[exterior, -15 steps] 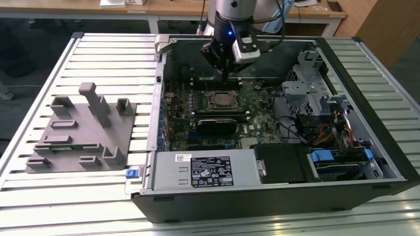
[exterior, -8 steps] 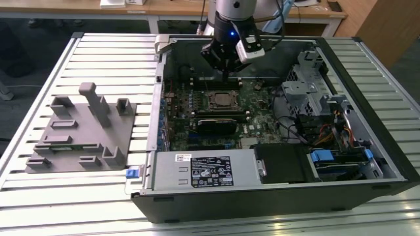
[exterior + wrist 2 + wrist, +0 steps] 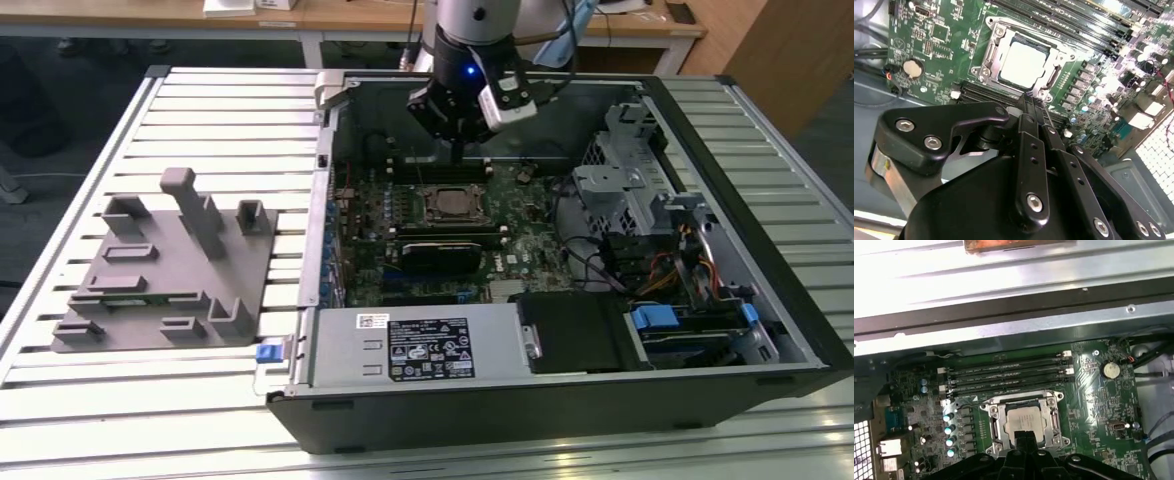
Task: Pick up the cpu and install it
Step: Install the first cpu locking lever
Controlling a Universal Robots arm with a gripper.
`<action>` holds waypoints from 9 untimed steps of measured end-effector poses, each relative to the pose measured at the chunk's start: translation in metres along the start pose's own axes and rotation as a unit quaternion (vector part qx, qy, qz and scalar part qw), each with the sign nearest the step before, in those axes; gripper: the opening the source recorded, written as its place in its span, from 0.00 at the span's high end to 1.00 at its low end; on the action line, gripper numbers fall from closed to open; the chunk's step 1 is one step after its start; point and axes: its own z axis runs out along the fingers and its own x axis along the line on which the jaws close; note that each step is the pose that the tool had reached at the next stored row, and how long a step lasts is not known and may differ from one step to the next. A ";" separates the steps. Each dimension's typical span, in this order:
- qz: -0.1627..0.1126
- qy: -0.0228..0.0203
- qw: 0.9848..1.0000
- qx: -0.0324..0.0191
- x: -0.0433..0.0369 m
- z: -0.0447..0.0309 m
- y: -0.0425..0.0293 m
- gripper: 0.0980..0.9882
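The cpu [image 3: 451, 203] lies flat in the motherboard's socket, its silver top showing inside the metal socket frame [image 3: 995, 425]. In both wrist views the cpu [image 3: 1023, 64] [image 3: 1024, 421] sits just beyond the fingertips. My gripper [image 3: 457, 152] hangs above the board, a little toward the case's back wall from the socket. Its black fingers [image 3: 1035, 117] are pressed together, shut, with nothing between them. The gripper [image 3: 1024, 439] is apart from the chip and does not touch it.
The open computer case [image 3: 561, 400] lies on a slatted table. A grey tray of plastic blocks [image 3: 160, 270] stands at the exterior view's left. Memory slots [image 3: 1009, 372] run beside the socket. A power supply [image 3: 414, 345] and a drive cage [image 3: 641, 190] crowd the case.
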 end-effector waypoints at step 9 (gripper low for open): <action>-0.063 0.005 0.998 0.000 0.0001 0.0006 -0.0001 0.99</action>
